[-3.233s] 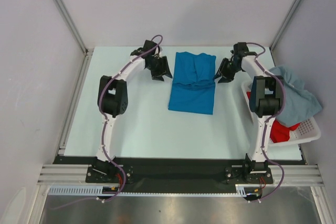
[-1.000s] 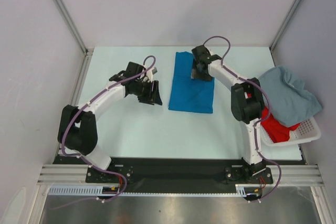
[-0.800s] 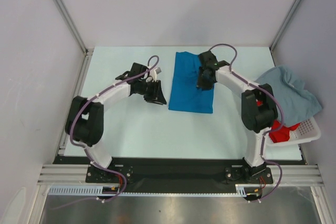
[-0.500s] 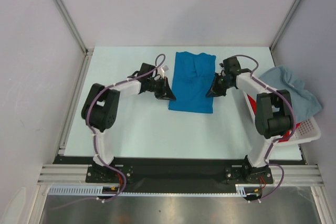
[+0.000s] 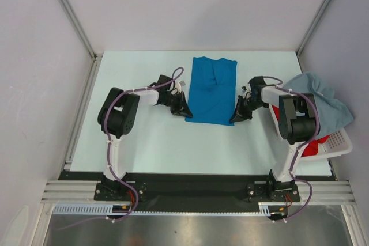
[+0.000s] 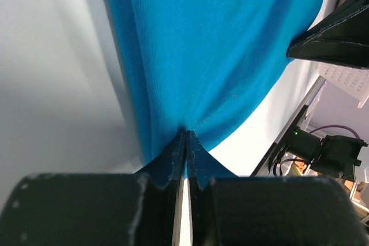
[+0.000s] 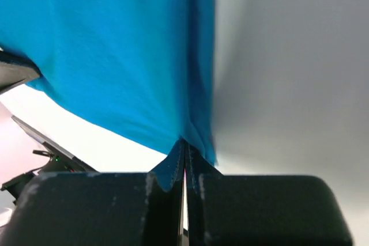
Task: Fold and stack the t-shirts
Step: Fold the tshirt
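The pale table (image 5: 144, 142) sits inside plain grey walls, and a bright blue cloth t-shirt (image 5: 212, 87), already narrowed to a long rectangle, lies flat between my two arms.

A second ago the left gripper (image 5: 184, 110) hung with its jaws apart out to the left of the cloth, while the right gripper (image 5: 236, 117) was up over the far half. Both have since swung in to the near hem and closed. The left wrist view shows blue fabric drawn into a peak where those fingers meet, but that one is only pressing on the cloth by the near-left corner. The right wrist view shows the same pucker, and the right is only pressing on the cloth by the near-right corner. The rest of the garment stretches away ahead of both grippers, flat on the surface.

I read this as the near end of the cloth being smoothed flat. The hem should stay flat on the table, with the arms kept level so the edge doesn't skew.

Outboard of the right gripper, a white slatted plastic basket (image 5: 341, 142) holds a pale grey-blue soft t-shirt (image 5: 326, 105) draped over its rim and a red cloth t-shirt (image 5: 309, 147) inside. Neither is folded yet.
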Controlling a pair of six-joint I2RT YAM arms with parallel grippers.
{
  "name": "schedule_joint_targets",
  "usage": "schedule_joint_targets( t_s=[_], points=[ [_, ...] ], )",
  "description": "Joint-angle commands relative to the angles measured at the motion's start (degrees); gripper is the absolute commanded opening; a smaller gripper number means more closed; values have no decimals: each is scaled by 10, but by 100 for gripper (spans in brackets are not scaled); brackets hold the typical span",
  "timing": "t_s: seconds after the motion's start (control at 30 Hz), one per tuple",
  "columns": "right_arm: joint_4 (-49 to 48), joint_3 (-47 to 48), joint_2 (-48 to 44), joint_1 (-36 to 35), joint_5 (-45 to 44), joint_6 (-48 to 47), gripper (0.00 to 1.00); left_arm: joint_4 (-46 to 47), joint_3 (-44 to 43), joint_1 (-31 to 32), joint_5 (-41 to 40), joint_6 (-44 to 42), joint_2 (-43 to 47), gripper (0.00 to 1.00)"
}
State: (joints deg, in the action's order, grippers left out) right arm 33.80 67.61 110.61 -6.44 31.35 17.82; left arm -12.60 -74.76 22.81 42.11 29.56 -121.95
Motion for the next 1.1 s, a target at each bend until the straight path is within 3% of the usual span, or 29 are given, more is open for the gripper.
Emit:
schedule_joint_targets(
  t_s=[0.0,0.17,0.4,0.57,0.73,0.87,1.07],
  points=[
    [28,-23,-21,14,-99,-24,0,-54,8,4,-58,-47,-7,9],
    [53,-22,-57,11,-153,-24,0,-110,-19,17,-89,-93,35,17],
    [43,8,-113,-31,-112,5,0,-135,-31,30,-110,-110,122,29],
    [-10,27,-61,-47,-71,41,1,-96,-35,29,-42,-95,64,24],
    [-30,38,-13,-32,-84,38,2,-79,-14,29,-56,-85,10,20],
    [-42,67,-28,-32,-65,19,5,-44,-4,29,-64,-80,64,20],
    [-163,103,-26,-42,30,128,12,-31,-81,27,-51,-54,73,23]
  ],
)
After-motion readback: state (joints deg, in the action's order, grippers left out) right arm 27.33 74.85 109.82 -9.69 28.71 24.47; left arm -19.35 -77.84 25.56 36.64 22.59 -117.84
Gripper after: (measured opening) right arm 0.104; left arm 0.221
